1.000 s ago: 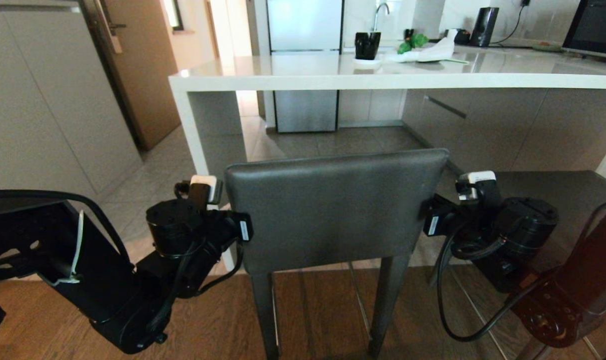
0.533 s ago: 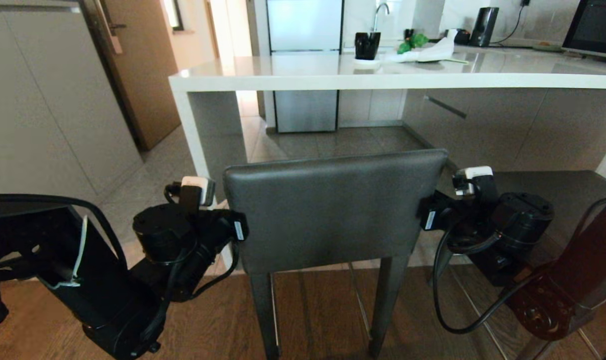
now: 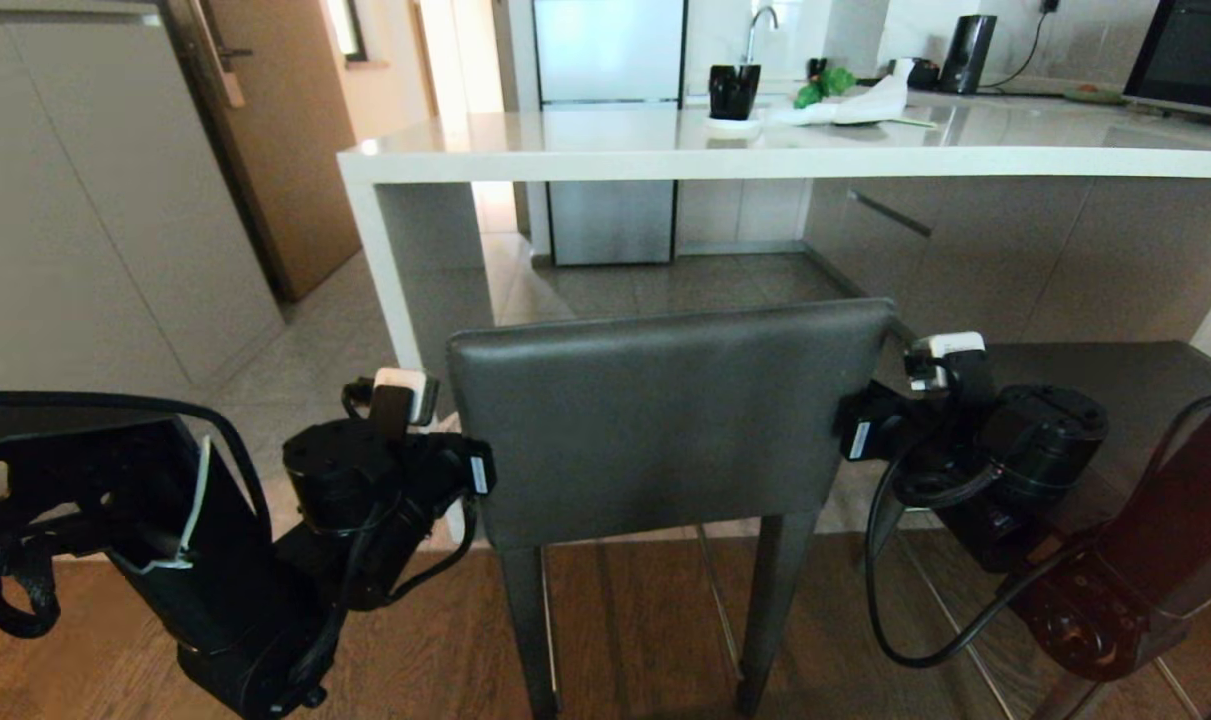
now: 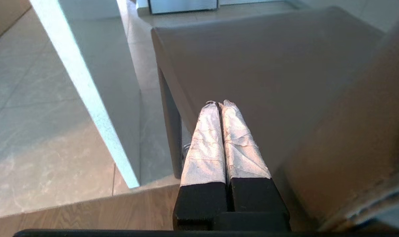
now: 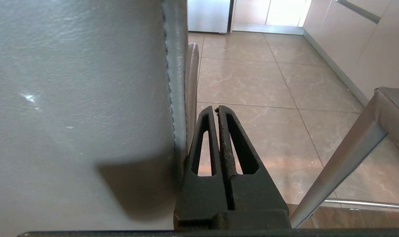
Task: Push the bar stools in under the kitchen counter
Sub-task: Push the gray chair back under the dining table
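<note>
Squarely before the robot, the near bar stool [image 3: 665,420] stands short of the kitchen counter [image 3: 765,150], a second stool [image 3: 1115,385] at its right. Left gripper [image 4: 219,104] and right gripper [image 5: 216,110], both closed and empty, flank its padded backrest. Rigid but tall, it likely tips; push low, evenly.

black arms with looped cables, white-capped wrist cameras, white labels; left gripper [image 4: 219,104] fingers wrapped in white tape, right gripper [image 5: 217,109] black slotted fingers.
</note>
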Available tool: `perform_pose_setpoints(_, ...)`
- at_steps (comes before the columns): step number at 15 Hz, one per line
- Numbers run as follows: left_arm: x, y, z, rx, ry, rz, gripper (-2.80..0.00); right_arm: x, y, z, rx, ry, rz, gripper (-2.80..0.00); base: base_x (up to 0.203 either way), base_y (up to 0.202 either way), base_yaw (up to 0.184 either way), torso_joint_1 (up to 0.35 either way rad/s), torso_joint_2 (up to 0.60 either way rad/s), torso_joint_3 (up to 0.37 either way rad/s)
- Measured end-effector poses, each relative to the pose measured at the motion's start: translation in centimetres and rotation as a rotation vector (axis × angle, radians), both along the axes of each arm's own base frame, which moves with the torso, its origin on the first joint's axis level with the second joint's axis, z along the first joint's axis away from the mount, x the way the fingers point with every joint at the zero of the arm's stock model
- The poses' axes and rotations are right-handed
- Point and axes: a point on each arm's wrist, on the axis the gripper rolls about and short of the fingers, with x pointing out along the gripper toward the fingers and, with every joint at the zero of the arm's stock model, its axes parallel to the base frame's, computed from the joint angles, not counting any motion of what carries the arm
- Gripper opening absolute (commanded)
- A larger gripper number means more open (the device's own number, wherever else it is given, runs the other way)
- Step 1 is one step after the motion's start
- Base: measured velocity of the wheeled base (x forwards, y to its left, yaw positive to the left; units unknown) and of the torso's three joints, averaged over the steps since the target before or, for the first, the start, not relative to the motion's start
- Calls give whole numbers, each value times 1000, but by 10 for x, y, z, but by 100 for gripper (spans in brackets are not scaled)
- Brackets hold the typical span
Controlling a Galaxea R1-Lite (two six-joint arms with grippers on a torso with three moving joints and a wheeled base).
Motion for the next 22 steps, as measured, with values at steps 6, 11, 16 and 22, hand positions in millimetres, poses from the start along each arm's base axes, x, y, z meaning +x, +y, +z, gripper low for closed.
perform_pose_setpoints(6, 6, -2, 2, -6, -16, 1, -280, 0, 1, 0, -17, -4, 1, -280, 0, 0, 0, 0, 0, 0)
perform_pose_setpoints(11, 7, -2, 2, 0, -22, 4, -280, 0, 2, 1, -17, -7, 6, -280, 135, 0, 1, -1, 1, 2)
perform_pose_setpoints(16, 7, -2, 1, 2, -19, 3, -280, 0, 2, 1, -19, -5, 6, -280, 188, 0, 3, 3, 6, 3)
perform_pose_setpoints(22, 7, -1, 1, 4, -17, 8, -280, 0, 2, 1, -31, -8, 6, -280, 188, 0, 2, 3, 0, 4)
